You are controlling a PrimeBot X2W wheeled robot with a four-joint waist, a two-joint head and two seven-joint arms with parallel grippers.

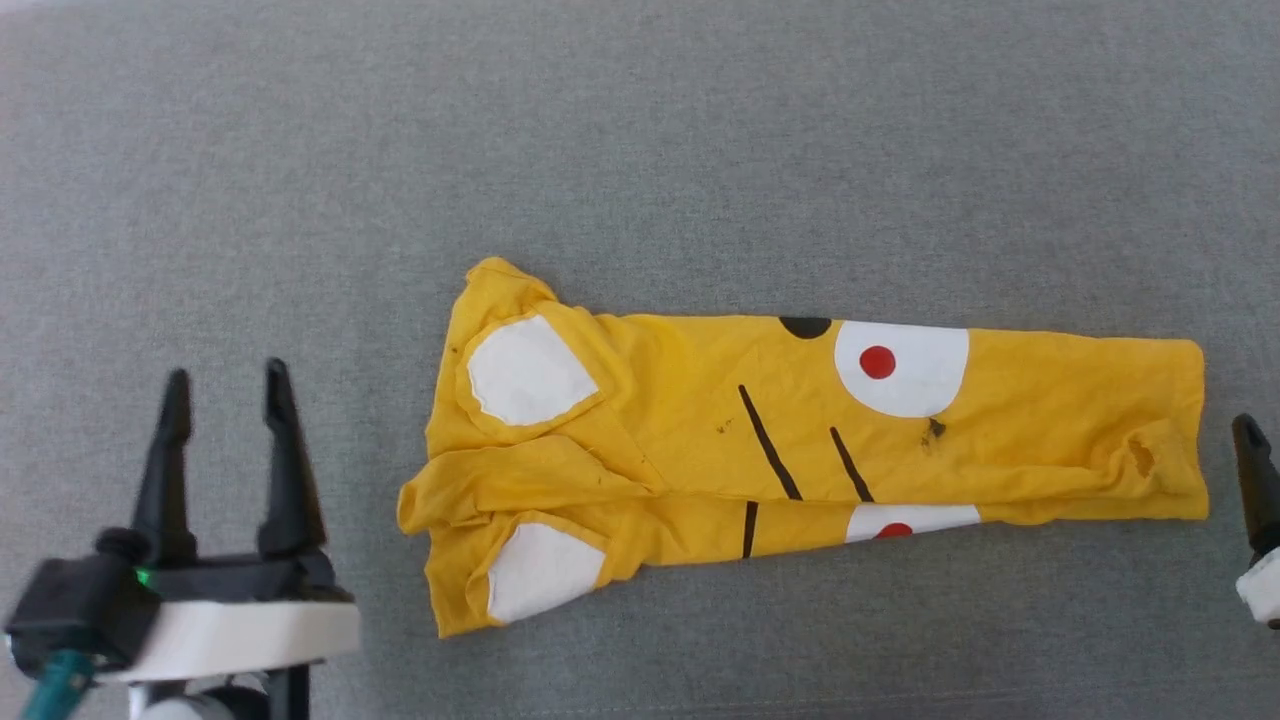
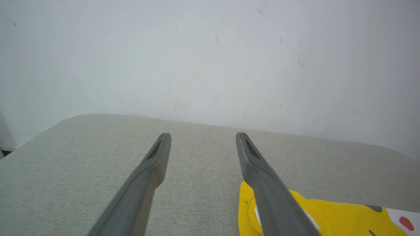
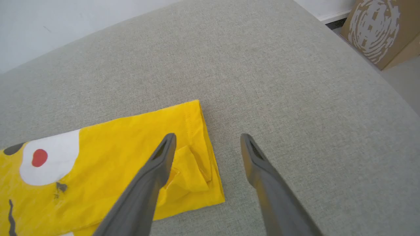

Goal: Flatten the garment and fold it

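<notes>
Grey woven cloth covers the one broad padded surface point(image 1: 640, 150), whose far corners are rounded. Behind it stands a plain white wall point(image 2: 210, 49) with a few faint scuffs. Off the surface's edge in the right wrist view, one cardboard box point(image 3: 377, 29) with a pale swirl print sits on the floor point(image 3: 405, 78).

One yellow shirt point(image 1: 700, 420) lies on the middle of the surface, folded lengthwise into a long strip that runs left to right in the head view. Its sleeves are bunched at the left end and its hem is at the right. The print shows four white patches, two of them with a red dot, plus three black strokes and one black oval.

Two grippers are in view. The left gripper point(image 1: 226, 372) is off the shirt's left end, apart from it, fingers spread wide with nothing between them. The right gripper point(image 3: 207, 136) is at the hem end, also spread wide and empty. One of its fingers is over the wrinkled hem corner, the other over bare cloth.
</notes>
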